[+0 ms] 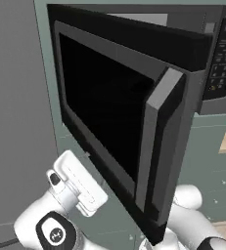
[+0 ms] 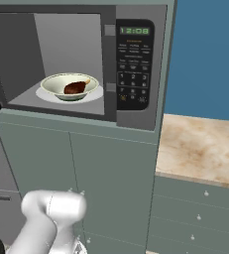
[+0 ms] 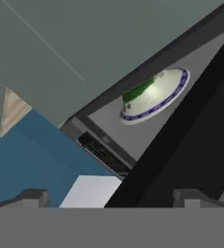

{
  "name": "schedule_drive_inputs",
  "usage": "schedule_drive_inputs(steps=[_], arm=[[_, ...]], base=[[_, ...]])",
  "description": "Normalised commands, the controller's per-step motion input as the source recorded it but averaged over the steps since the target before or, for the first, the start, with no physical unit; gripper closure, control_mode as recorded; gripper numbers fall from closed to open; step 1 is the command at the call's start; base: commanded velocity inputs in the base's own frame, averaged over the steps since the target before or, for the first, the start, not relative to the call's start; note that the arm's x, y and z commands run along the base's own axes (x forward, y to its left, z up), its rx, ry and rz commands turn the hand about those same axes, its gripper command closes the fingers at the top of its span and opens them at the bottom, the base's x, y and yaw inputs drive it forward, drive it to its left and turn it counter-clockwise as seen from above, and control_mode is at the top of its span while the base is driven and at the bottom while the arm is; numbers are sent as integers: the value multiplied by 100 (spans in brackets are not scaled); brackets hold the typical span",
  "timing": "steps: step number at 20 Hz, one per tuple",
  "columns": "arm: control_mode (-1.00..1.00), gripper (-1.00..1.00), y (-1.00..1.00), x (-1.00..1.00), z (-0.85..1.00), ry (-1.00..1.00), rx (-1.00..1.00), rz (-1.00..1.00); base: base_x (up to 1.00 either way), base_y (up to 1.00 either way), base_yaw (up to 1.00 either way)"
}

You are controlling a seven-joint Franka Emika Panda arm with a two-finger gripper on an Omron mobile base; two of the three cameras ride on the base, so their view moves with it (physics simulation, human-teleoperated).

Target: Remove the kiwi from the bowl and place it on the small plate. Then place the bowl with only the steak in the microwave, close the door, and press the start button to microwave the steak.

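The bowl point(image 2: 69, 85) with the steak point(image 2: 75, 88) already sat on the turntable inside the microwave point(image 2: 136, 64), tan tip aimed toward the keypad. The door point(image 1: 109, 122) hung open left of the cavity, a stiff, hinged panel, its long bar handle point(image 1: 156, 141) upright, judged easiest pushed near that edge. Below the door, the pincer point(image 3: 113, 196) gaped wide, holding nothing.

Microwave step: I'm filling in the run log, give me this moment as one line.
phase: close door | bowl with steak on microwave turntable | door ajar | gripper open, empty, below door
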Motion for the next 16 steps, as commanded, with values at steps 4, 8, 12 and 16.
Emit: schedule_drive_inputs(steps=[4,8,12,16], arm=[[-100,-100,-94,0,20,0,12,-4],[-100,-100,-93,0,29,2,15,-1],[-100,-100,-85,0,29,3,16,0],[-100,-100,-72,3,28,4,14,0]], base=[[0,0,0],[0,0,0],[0,0,0],[0,0,0]])
